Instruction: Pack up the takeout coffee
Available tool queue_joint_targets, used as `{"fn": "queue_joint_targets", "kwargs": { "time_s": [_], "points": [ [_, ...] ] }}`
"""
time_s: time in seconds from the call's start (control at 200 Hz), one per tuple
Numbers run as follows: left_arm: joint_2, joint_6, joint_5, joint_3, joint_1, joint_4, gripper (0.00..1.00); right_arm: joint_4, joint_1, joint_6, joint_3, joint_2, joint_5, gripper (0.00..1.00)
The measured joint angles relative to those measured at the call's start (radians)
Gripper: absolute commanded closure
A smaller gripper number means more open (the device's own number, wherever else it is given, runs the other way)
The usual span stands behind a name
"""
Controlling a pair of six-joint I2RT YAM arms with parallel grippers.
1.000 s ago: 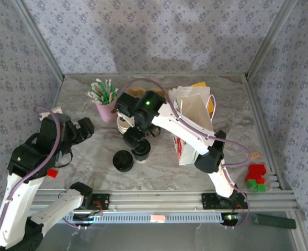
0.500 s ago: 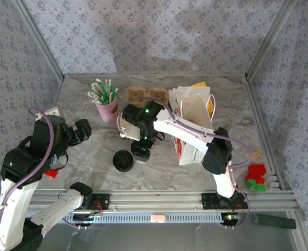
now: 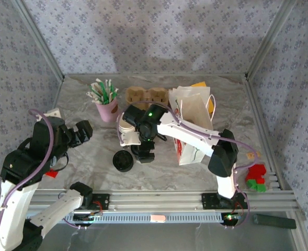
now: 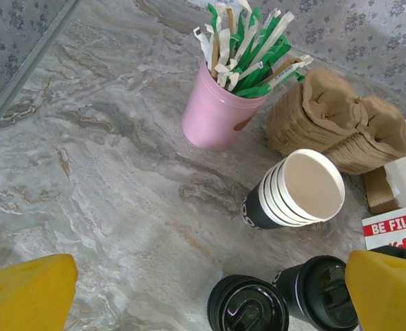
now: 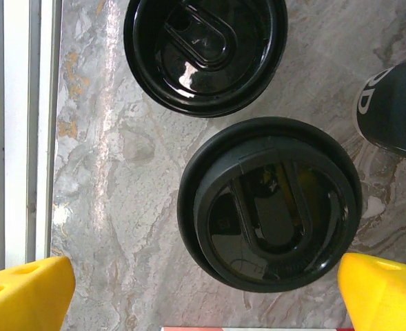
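Right wrist: takeout coffee (image 5: 269, 205) upright on table (image 5: 113, 172), centred between fingers of right gripper (image 5: 206, 293), spread wide, empty
Lower past lid rim; squeeze cup wall gently; avoid loose lid (image 5: 206, 52); left gripper (image 4: 206, 293) also wide, empty

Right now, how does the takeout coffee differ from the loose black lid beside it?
The takeout coffee is a lidded cup, standing taller; the loose lid lies flat on the table. The takeout coffee sits ahead of the open right pincer; the loose lid lies off to its side. Both are round, black, with an oval recess.
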Motion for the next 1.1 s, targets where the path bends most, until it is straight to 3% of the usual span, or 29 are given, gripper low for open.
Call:
{"fn": "queue_joint_targets", "kwargs": {
  "time_s": [1.099],
  "points": [
    [-0.004,-0.003,0.000,-0.011,0.000,0.019,0.00,0.063,-0.015,-0.048,-0.003,0.066,0.010,0.00]
  ]
}}
